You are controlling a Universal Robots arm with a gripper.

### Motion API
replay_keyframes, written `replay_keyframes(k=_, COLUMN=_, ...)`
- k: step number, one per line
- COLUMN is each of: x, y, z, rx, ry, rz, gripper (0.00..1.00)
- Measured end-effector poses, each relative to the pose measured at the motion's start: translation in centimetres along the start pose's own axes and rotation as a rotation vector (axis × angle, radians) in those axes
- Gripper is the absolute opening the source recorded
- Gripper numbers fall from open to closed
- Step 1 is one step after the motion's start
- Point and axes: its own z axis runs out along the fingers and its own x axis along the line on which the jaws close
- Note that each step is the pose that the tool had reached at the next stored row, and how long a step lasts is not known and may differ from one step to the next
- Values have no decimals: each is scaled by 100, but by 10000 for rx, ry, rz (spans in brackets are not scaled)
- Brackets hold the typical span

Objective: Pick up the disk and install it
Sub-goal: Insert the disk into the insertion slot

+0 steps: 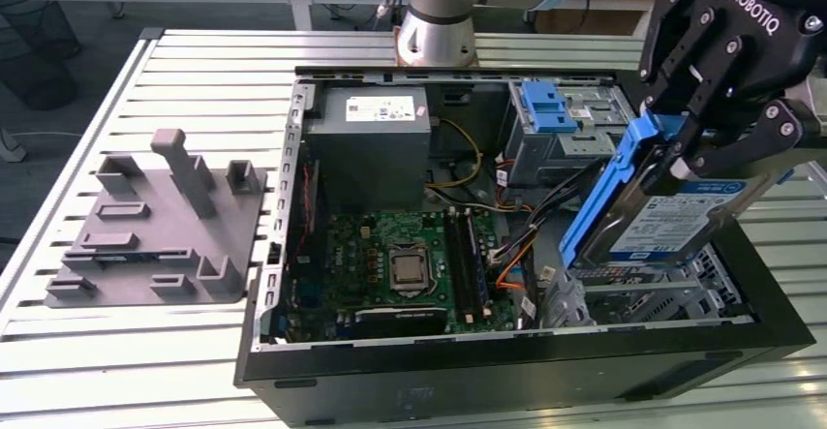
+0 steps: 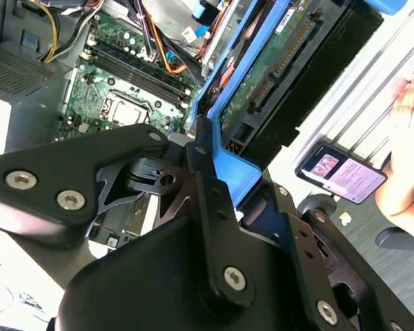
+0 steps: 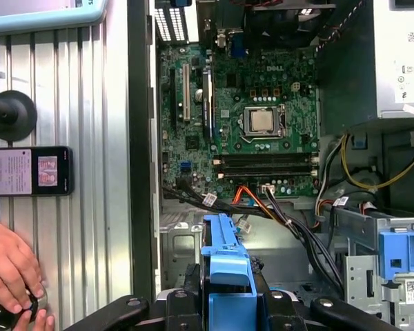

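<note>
My gripper is shut on the disk, a silver-grey drive with a blue-and-white label and blue plastic side rails. It hangs tilted on edge above the metal drive bay at the exterior view's right end of the open computer case. In the second wrist view the disk's green circuit-board underside and a blue rail run out from between the black fingers. In the first wrist view a blue rail of the disk sits in the gripper over the case.
Inside the case lie the motherboard, a grey power-supply box, loose cables and a drive cage with a blue latch. A grey fixture stands on the slatted table. A phone and a person's hand are beside the case.
</note>
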Motion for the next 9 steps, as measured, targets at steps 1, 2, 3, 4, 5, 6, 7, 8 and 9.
replay_keyframes(k=1, x=0, y=-12, z=6, rx=0, ry=1, rz=1, gripper=36)
replay_keyframes(k=2, x=-1, y=-31, z=13, rx=0, ry=0, rz=0, gripper=36)
replay_keyframes(k=3, x=-3, y=-51, z=20, rx=0, ry=3, rz=0, gripper=36)
replay_keyframes(k=4, x=-3, y=-72, z=28, rx=0, ry=2, rz=1, gripper=36)
replay_keyframes(k=5, x=-4, y=-91, z=37, rx=0, ry=1, rz=0, gripper=36)
replay_keyframes(k=6, x=-5, y=-107, z=45, rx=0, ry=2, rz=0, gripper=36)
replay_keyframes(k=7, x=-6, y=-117, z=53, rx=0, ry=3, rz=0, gripper=36)
replay_keyframes(k=8, x=-6, y=-124, z=63, rx=0, ry=3, rz=1, gripper=36)
replay_keyframes(k=9, x=-7, y=-130, z=73, rx=0, ry=3, rz=1, gripper=36)
